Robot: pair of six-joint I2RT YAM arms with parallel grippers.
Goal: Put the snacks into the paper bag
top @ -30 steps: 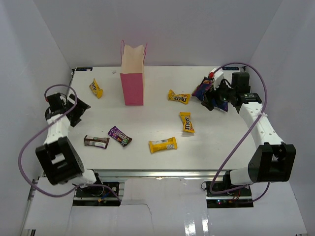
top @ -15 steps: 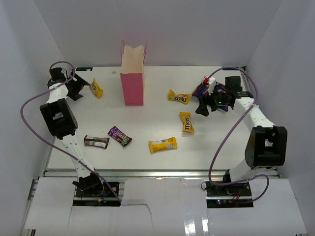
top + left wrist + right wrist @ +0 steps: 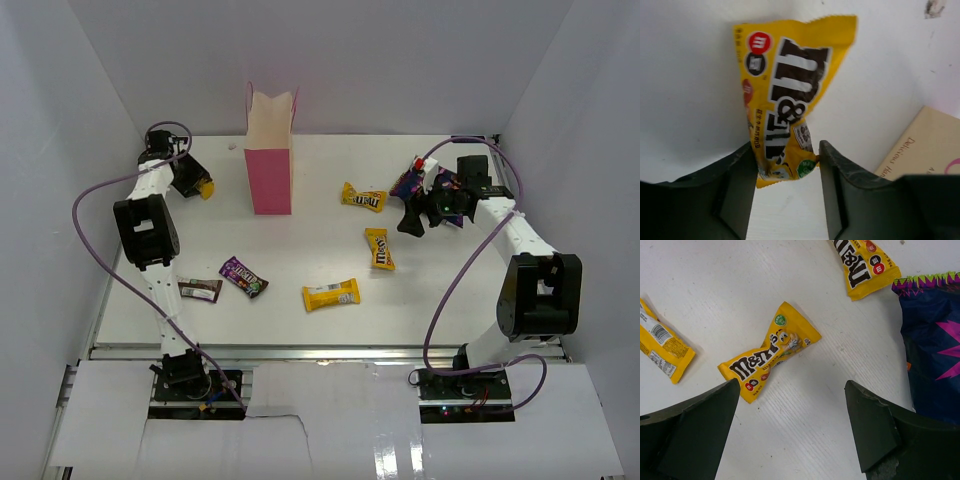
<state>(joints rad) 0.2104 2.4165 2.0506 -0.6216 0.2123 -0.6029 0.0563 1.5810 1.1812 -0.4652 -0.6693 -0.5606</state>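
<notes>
Though lightly smudged, white table, walls.

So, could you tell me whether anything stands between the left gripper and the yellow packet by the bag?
Nothing visible does. The packet has its near end already inside the closing left gripper, lying on the table. The bag stands off to the right.

Bright, even light; soft shadows; wrist views blurred at near edges
</notes>
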